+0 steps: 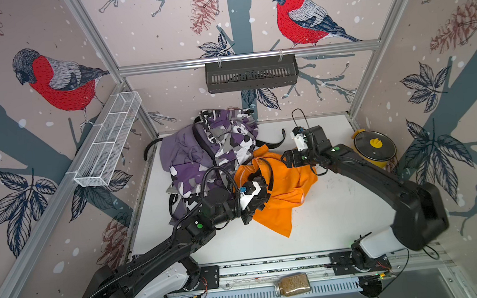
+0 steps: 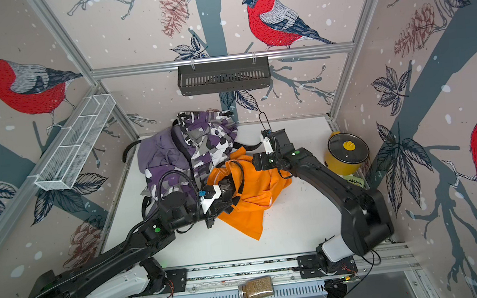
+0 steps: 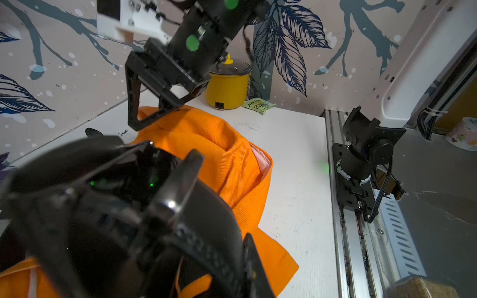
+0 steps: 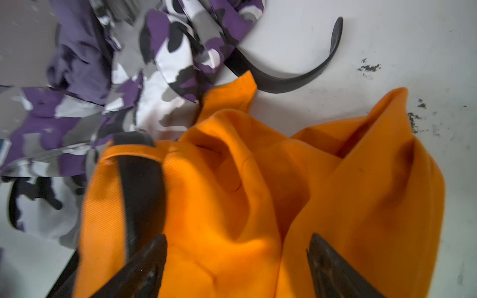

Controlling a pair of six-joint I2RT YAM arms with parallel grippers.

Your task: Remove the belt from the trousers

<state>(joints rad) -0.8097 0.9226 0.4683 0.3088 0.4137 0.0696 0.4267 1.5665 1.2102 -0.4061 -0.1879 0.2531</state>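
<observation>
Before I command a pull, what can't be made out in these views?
1. Left gripper: blurred in the left wrist view, jaws hidden under its own body in both top views; whether it grips the belt is unclear.
2. Belt loops: some hidden on the orange trousers, every view.
3. Second belt: one end vanishes under the camouflage trousers, right wrist view.

We are counting three pairs of trousers: lilac pair (image 1: 178,152), camouflage pair (image 1: 230,135), orange pair (image 1: 285,187). We are also counting one white basket (image 1: 108,141), one black basket (image 1: 251,74), one yellow pot (image 1: 374,148) and one jar (image 1: 292,285).
</observation>
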